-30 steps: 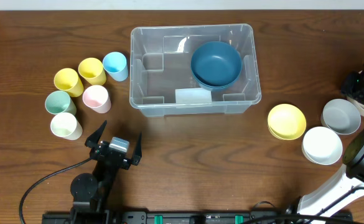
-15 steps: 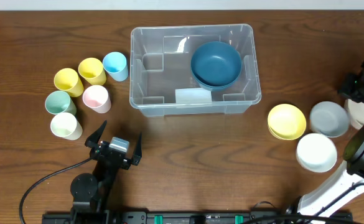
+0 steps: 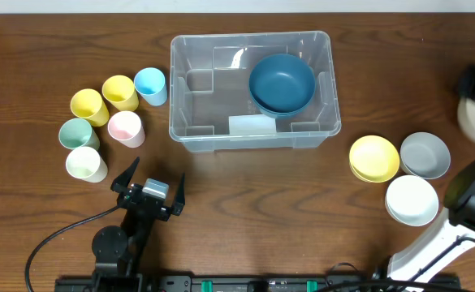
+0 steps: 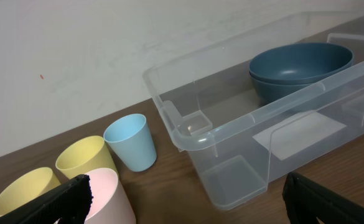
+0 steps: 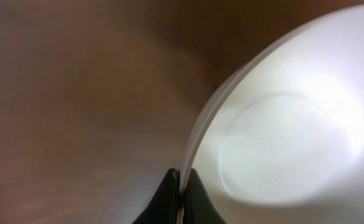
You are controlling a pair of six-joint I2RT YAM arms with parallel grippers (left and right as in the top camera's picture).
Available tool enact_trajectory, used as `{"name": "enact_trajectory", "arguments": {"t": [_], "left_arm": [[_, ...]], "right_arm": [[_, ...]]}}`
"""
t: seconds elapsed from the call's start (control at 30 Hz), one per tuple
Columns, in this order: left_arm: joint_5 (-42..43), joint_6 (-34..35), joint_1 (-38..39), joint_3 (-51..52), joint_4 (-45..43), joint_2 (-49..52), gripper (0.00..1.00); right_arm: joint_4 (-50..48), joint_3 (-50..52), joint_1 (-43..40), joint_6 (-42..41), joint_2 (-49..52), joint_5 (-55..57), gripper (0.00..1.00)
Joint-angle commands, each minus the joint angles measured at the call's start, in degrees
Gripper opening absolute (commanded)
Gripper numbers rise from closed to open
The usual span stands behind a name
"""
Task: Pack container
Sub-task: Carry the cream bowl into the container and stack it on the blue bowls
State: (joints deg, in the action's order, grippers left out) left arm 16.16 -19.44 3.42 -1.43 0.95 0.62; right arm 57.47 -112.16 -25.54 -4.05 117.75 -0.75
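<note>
left tool point(image 3: 157, 171): black, silver centre | cable point(image 3: 62, 229): black, thin

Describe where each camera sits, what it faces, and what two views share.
Overhead: above the table, looking straight down on the container; left arm and right arm show.
Left wrist: low, facing the container and blue bowls; open jaws at bottom corners.
Right wrist: close on a pale bowl, rim pinched in shut jaws.
Shared: overhead and left wrist both show container and blue bowls.

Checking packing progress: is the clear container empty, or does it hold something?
Not empty: two stacked blue bowls sit inside the container.
</note>
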Motion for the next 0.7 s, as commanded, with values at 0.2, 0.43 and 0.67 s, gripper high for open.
{"name": "enact_trajectory", "arguments": {"t": [0.2,0.43,0.67], "left_arm": [[0.5,0.5,-0.3,1.2,1.8,-0.3,0.98],[0.5,0.5,-0.3,1.2,1.7,-0.3,0.98],[0.5,0.5,-0.3,1.2,1.7,-0.3,0.98]], "right_arm": [[9.5,-22.9,26.3,5.9,-10.8,-9.5,0.01],[9.6,-21.0,50.4,7.0,-9.0,4.6,0.01],[8.9,-15.2,58.6,6.2,-1.5,12.7,0.01]]}}
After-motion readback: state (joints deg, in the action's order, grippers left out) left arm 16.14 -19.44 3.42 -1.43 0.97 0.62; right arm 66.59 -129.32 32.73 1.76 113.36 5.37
